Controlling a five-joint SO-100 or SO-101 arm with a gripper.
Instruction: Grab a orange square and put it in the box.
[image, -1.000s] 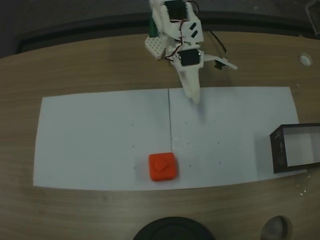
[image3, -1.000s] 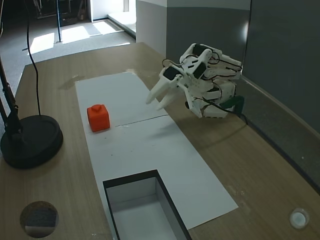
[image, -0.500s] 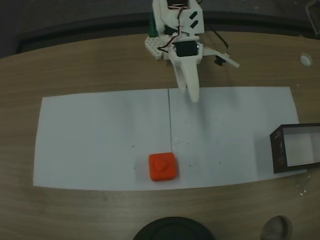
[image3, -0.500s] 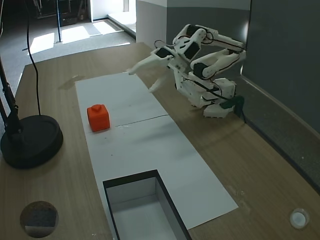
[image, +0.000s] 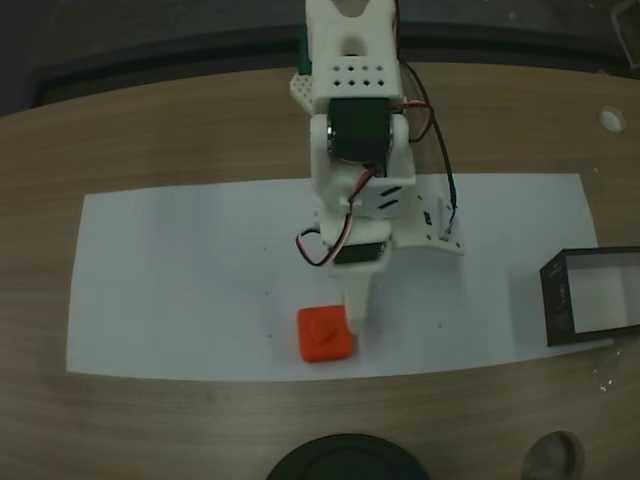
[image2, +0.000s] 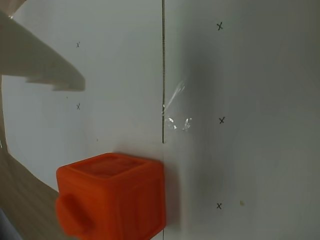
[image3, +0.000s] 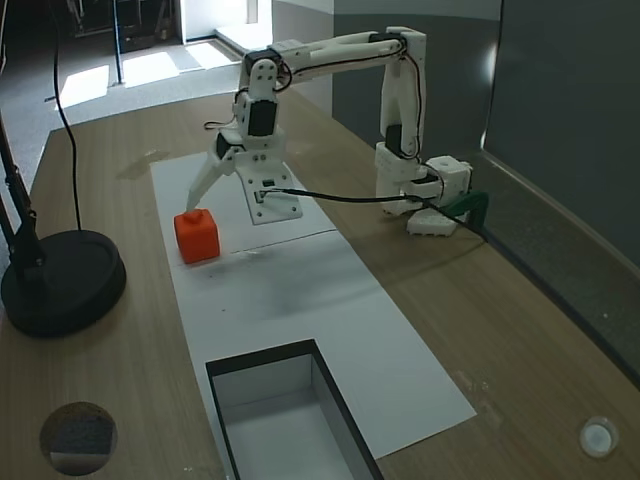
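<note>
Side fixed view, left to right: the round black base (image3: 62, 280) stands on the bench (image3: 520, 320); the orange square (image3: 196, 236) sits upright on the white paper sheet (image3: 300, 290), near the sheet's edge; my claw (image3: 232, 190) hangs just above and beside it, jaws spread, gripping nothing. My fixed finger (image3: 203, 178) reaches down toward the block's top; whether it touches, I cannot tell. The box (image3: 285, 420) lies well apart, at the sheet's near end, open-topped with nothing inside.

In the fixed view from above, the orange square (image: 325, 333) rests at the lower edge of the sheet, my claw (image: 385, 290) beside its upper right corner, and the box (image: 590, 295) far to the right.

Wrist view: one pale finger (image2: 40, 60) crosses the upper left; the block (image2: 112, 195) fills the lower left, not yet between my jaws.

Step in hand, as I judge it: the approach to the grasp. The next move calls for shifting so the block sits between the two fingers, lowering, then closing squarely on opposite faces. The carry to the box follows.
</note>
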